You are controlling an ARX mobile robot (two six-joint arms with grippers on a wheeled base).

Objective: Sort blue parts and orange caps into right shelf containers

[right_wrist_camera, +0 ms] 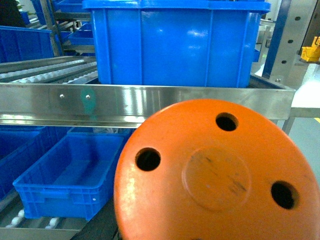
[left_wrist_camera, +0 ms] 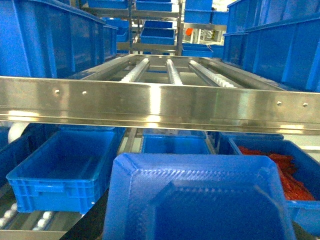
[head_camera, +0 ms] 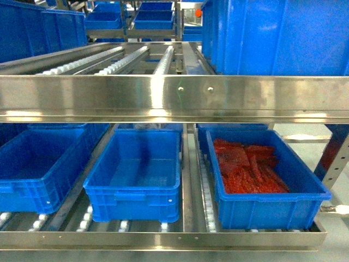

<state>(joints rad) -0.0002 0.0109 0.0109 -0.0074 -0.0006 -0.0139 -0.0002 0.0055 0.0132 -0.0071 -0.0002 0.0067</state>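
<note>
Where the steel front rail (head_camera: 174, 98) of the upper roller shelf crosses my head view, just under it show the rear rims of the bright-blue plastic crates (head_camera: 136, 169) below. The right crate (head_camera: 267, 188) holds orange-red pieces, indistinct. A large round orange cap (right_wrist_camera: 215, 180) fills my right wrist view; a blue moulded part (left_wrist_camera: 200, 200) fills the left. Neither pincer shows; both are most likely gripping these parts, but I cannot tell how far open they are.

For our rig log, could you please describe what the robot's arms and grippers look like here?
Almost nothing of them shows. The head view has no arm in it. A blue ribbed plastic part fills the left wrist view's foreground and an orange three-holed disc the right's, hiding both grippers; colours, cables and markings cannot be told.
</note>
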